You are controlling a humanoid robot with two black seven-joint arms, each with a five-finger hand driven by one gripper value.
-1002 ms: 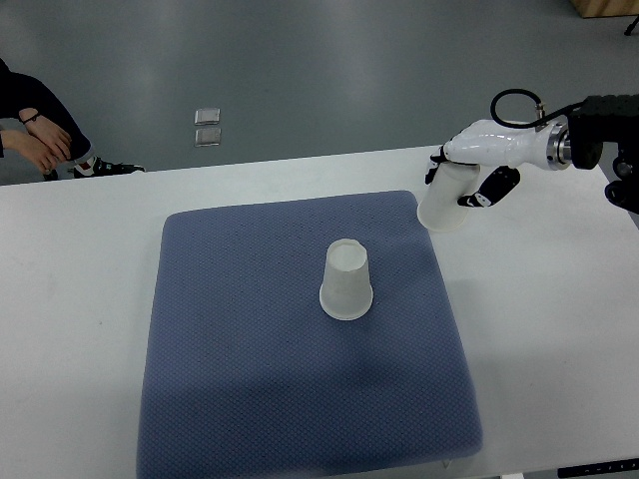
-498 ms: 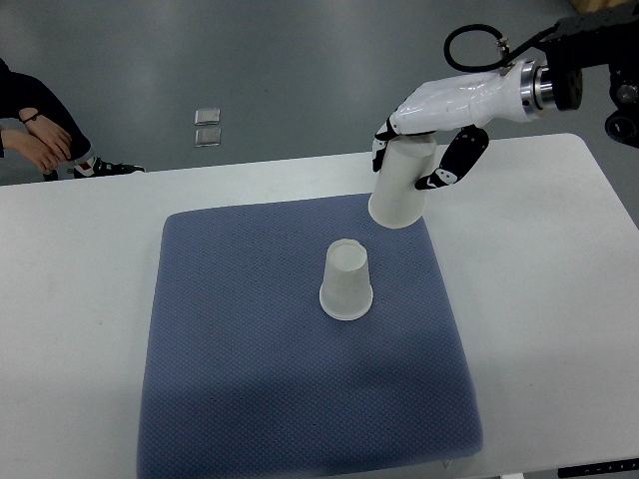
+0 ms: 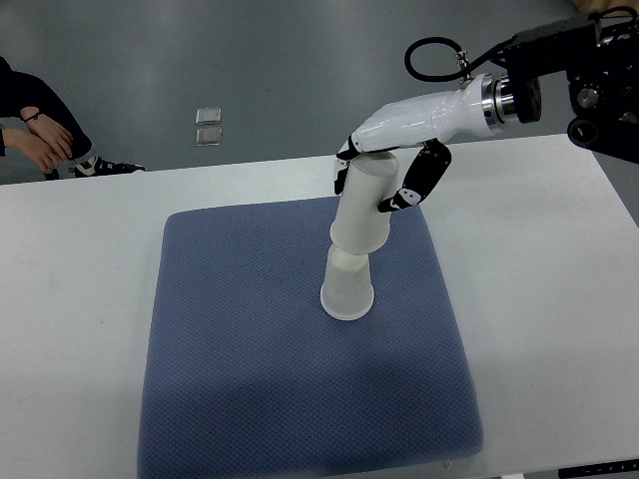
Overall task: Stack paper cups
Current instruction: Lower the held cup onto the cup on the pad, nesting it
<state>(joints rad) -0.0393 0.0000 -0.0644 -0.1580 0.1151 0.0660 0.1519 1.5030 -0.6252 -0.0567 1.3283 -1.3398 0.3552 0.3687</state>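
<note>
**Over the blue mat, one cup is hovering above the other**

On the white worktop (image 3: 90, 259) a large blue-grey mat (image 3: 250, 379) is lying, and it is giving the job plenty of room: nothing else is sitting on it, and its edges are running well clear of the work on every side. The worktop's far edge is passing just behind the mat, while the right side is lying bare. A person's hands (image 3: 30, 150) are showing at the far left, well apart from everything.

The right hand (image 3: 384, 185) is reaching in from the right, its fingers wrapping the upper part of the carried cup (image 3: 361, 210), which is upside down and tilting a little. That cup's open mouth is sitting right over the top of the standing cup (image 3: 346, 287), also inverted, near the mat's middle; I cannot tell whether the two are touching yet.

These cups are looking thin, light and easily crushed, so a gentle hold around the closed end seems right. I am judging that the lower cup, weighing almost nothing, could tip or skid if the upper one is coming down crooked.

The left arm is not showing.
</note>
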